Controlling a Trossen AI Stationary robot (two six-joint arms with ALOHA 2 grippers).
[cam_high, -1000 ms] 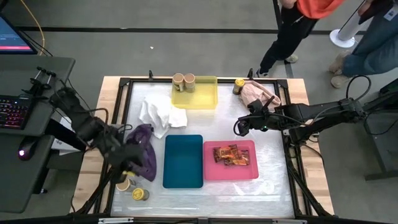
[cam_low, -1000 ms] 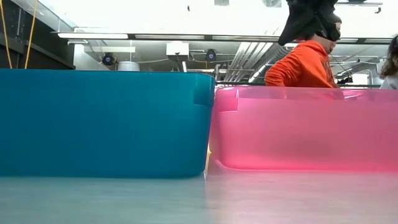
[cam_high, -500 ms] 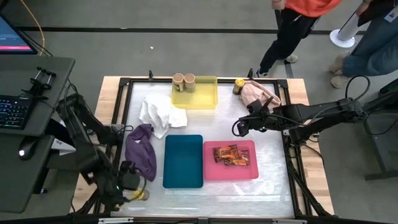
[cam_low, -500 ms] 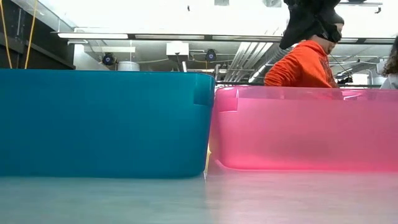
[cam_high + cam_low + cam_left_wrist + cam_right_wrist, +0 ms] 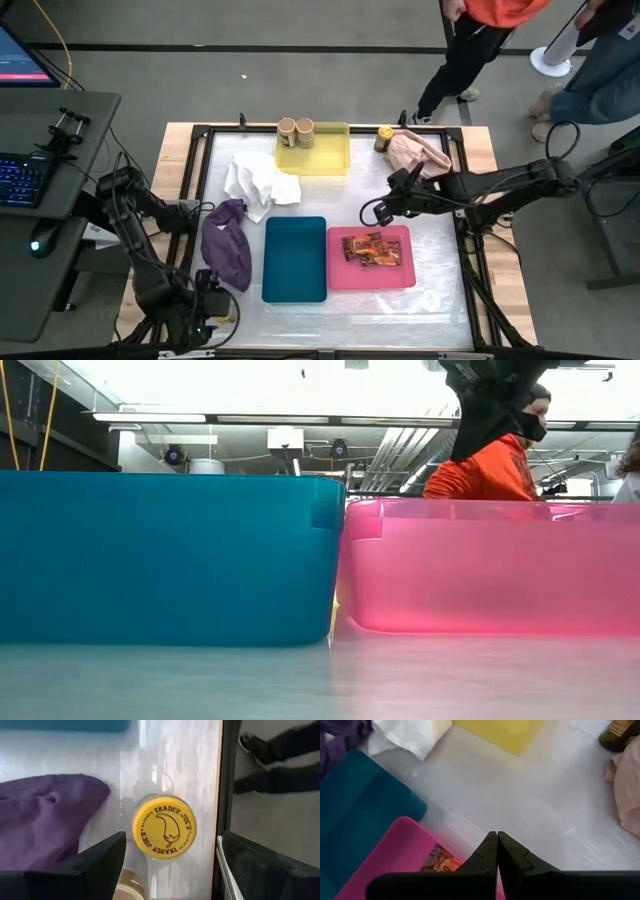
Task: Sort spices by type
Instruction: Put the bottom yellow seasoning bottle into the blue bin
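High view: left gripper (image 5: pixel 205 305) is down at the near-left corner of the table (image 5: pixel 440 300), just past the purple cloth (image 5: pixel 227 255). The arm covers the jars there. Right gripper (image 5: pixel 372 212) hangs over bare table between the pink cloth (image 5: pixel 415 152) and the pink tray (image 5: pixel 340 275), near that tray's far edge. Two tan-lid jars (image 5: pixel 296 130) stand in the yellow tray (image 5: pixel 320 158). Orange-red packets (image 5: pixel 365 248) lie in the pink tray. Teal tray (image 5: pixel 295 260) holds nothing. One more jar (image 5: pixel 384 135) stands outside the trays, just beside the pink cloth.

Low view: only the teal and pink tray walls, plus the right arm hanging in from above. A person in orange stands behind. No use for grip state.

Left wrist view: yellow-lid jar (image 5: pixel 164 826) is upright beside the purple cloth, against the table frame, dead ahead of the fingers. A tan lid (image 5: pixel 131 887) shows just beside it, closer to the gripper. Both fingers are visible, nothing between them; the gap is wide.

Right wrist view: fingertips pressed together, empty, pointing at the pink tray's far corner.

Step, my read: left arm is lining up on the corner jars, yellow lid probably headed for the teal tray. Next it needs to centre on one jar only, with fingers clear of the neighbour and the cloth.
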